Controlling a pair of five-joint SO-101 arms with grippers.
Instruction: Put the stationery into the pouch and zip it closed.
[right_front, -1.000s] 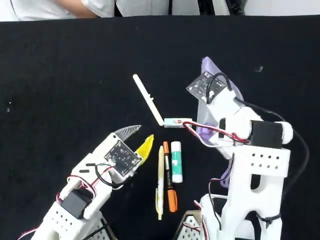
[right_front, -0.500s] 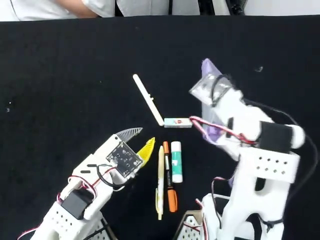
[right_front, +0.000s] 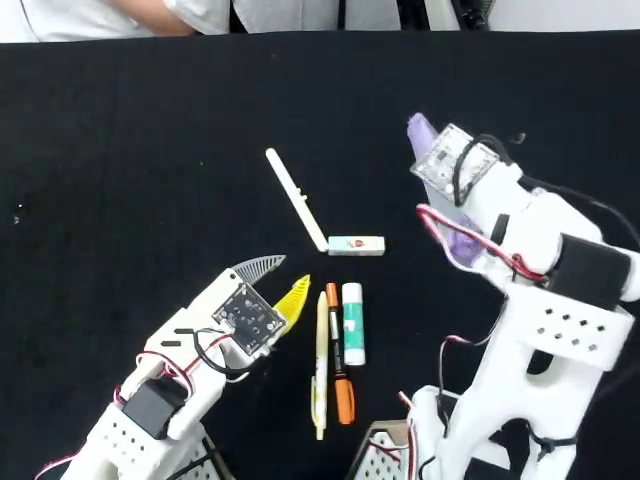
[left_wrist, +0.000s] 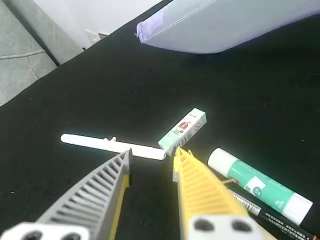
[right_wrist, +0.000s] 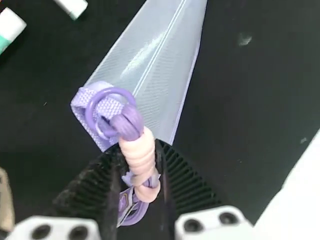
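Small box (right_front: 356, 245) left of pouch (right_front: 421, 132); glue stick (right_front: 353, 322), pens (right_front: 320, 365) before it.

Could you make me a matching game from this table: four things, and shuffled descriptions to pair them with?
Things:
1. pouch
2. glue stick
3. orange marker
4. left gripper

Descriptions:
a. open, holding nothing
b. lies between the yellow pen and the glue stick
c. held by its zip pull in the right gripper
d. white with a green label

Pairs: 1-c, 2-d, 3-b, 4-a.
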